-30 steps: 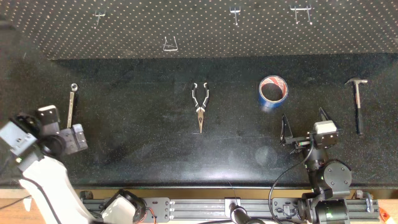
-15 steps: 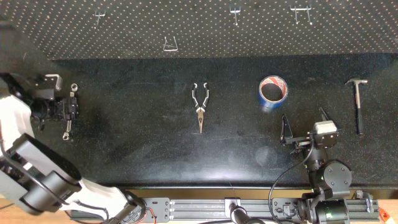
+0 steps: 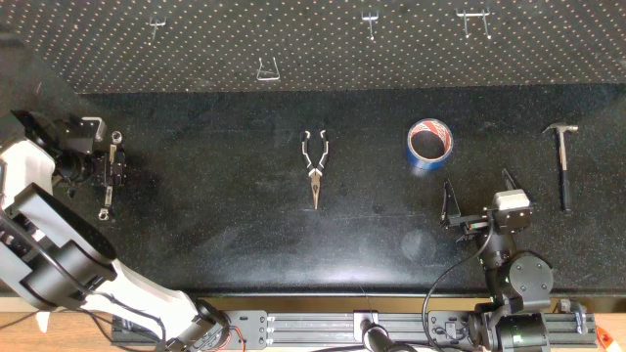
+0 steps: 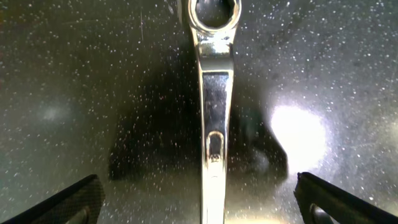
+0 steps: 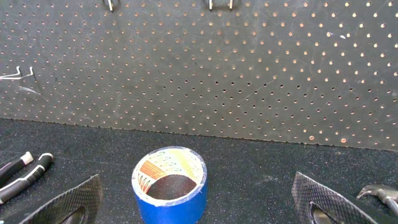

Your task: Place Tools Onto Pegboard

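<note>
Silver metal combination wrench (image 4: 214, 124) lies flat on the black speckled surface (image 4: 74, 81), directly beneath the left hand (image 4: 198, 186). Its shaft runs midway between the two spread fingers, ring end pointing away. This hand is open and grips nothing. A good grasp likely means lowering straight down, keeping the shaft centred, then closing across its narrow sides before lifting toward the dark perforated pegboard (image 3: 313, 44). The right hand (image 3: 477, 186) sits open, a blue tape roll (image 5: 169, 183) just ahead of it.

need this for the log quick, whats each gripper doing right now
Left gripper: open, one finger on each side of the wrench, not clamped on it.
Right gripper: open, holding nothing.
</note>
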`<action>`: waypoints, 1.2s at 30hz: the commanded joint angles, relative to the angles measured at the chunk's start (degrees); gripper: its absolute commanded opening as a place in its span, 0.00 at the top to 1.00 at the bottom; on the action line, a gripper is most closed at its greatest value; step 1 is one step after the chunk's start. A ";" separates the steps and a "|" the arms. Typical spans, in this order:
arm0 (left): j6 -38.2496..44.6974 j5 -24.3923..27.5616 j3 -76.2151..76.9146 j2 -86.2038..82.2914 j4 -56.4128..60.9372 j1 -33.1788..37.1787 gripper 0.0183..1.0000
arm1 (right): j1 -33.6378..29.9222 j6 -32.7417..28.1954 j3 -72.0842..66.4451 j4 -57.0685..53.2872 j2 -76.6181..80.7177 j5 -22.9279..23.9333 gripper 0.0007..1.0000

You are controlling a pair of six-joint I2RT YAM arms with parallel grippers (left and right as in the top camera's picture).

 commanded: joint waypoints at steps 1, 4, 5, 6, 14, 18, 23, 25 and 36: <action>-2.60 0.07 1.09 0.68 1.44 -0.61 0.01 | 0.39 -1.03 -0.15 -0.33 -0.42 0.09 0.00; -2.60 0.26 1.09 0.68 1.60 -1.40 0.01 | 0.39 -1.03 -0.15 -0.35 -0.42 0.09 0.00; -2.60 0.20 1.07 0.68 1.55 -1.84 0.01 | 0.39 -1.05 -0.15 -0.35 -0.42 0.09 0.00; -2.62 -0.94 1.09 0.68 1.29 -2.25 0.00 | 0.39 -1.03 -0.15 -0.35 -0.42 0.09 0.00; -4.11 0.68 1.07 0.68 1.38 -2.67 0.01 | 0.39 -1.05 -0.15 -0.35 -0.42 0.09 0.00; -4.11 0.68 1.07 0.68 1.57 -2.67 0.00 | 0.39 -1.03 -0.15 -0.35 -0.42 0.09 0.00; -4.11 0.63 1.07 1.46 1.25 -2.62 0.00 | 0.39 -1.03 -0.15 -0.35 -0.42 0.09 0.00; -4.11 0.63 1.07 1.49 1.16 -2.62 0.01 | 0.39 -1.05 -0.15 -0.35 -0.42 0.09 0.00; -4.11 0.44 1.07 1.88 1.14 -2.62 0.00 | 0.39 -1.03 -0.15 -0.35 -0.42 0.09 0.00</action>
